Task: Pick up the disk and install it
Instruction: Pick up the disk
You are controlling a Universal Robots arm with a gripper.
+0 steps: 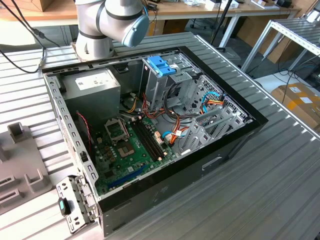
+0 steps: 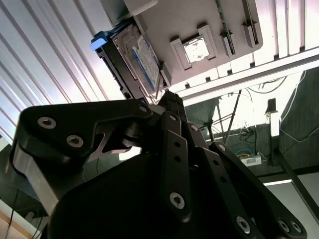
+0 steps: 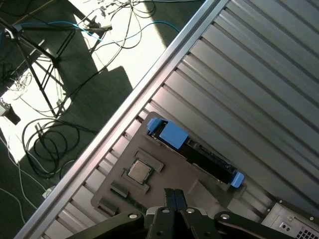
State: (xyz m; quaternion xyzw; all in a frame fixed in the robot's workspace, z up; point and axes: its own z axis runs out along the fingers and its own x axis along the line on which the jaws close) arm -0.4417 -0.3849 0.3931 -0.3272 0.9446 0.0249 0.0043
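Observation:
The disk (image 3: 194,149) stands on its edge in a slot of a grey fixture tray (image 3: 169,162), with blue rails at both ends. In the second wrist view the disk (image 2: 144,62) shows its white and blue label. My gripper (image 3: 174,191) hangs in the air above the tray, a short way from the disk and not touching it. Its black fingers (image 2: 172,107) are pressed together, so it is shut with nothing between them. The open computer case (image 1: 150,125) lies on the slatted table (image 1: 280,190) in the exterior view.
Inside the case are a tall metal cage with a blue top (image 1: 160,67), a grey power supply box (image 1: 95,85), the green board (image 1: 130,150) and loose cables. The tray (image 1: 20,160) sits at the exterior view's left and holds a square chip (image 3: 139,171). The arm's base (image 1: 107,25) stands behind the case.

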